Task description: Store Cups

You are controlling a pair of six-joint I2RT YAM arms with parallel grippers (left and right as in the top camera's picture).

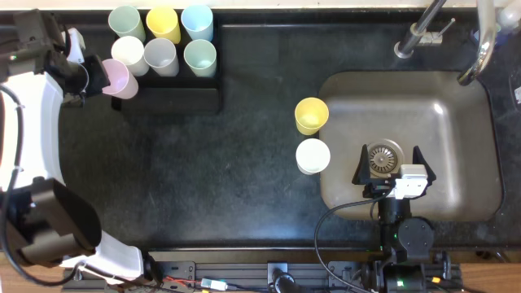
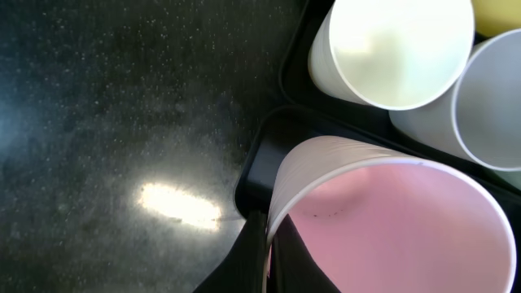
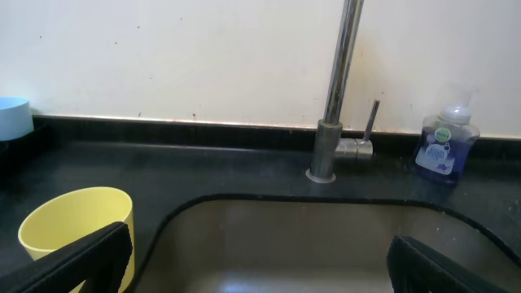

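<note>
A dark, speckled stone countertop [image 1: 228, 163] carries everything, with a steel sink [image 1: 456, 106] sunk into its right side. A shallow black plastic tray [image 1: 175, 98] sits at the far left corner. An upright yellow plastic cup [image 1: 311, 115] and a white plastic cup [image 1: 313, 155] stand just beside the sink's left rim, and a blue soap bottle [image 3: 444, 146] stands near the metal tap [image 1: 411, 41].

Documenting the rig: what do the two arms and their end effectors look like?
Left arm: glossy white shells, black joints. Right arm: mostly black, a white block behind its end effector, two black fingers, a black cable looping alongside.
</note>
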